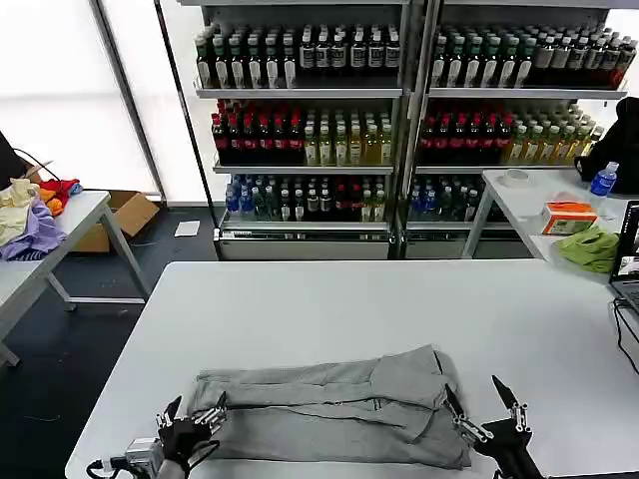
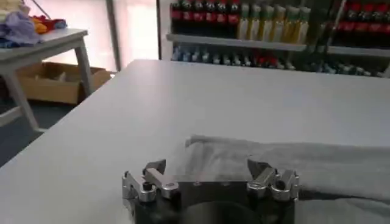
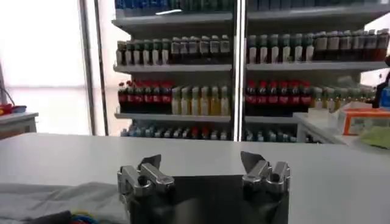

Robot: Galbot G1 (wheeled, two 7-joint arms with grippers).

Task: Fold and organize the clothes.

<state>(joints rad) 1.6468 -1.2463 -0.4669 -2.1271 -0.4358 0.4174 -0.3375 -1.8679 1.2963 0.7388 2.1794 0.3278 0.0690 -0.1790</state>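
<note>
On the table [image 1: 300, 299], the shirt [image 1: 329, 409] lies folded into a long band. Left gripper [image 1: 192, 419] and right gripper [image 1: 483, 404] sit at its ends, jaws wide, holding nothing; I'd say cross-folds remain.

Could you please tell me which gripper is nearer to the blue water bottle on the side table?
Right. The right gripper is at the shirt's right end, the bottle's side; the left gripper is at the shirt's far end.
</note>
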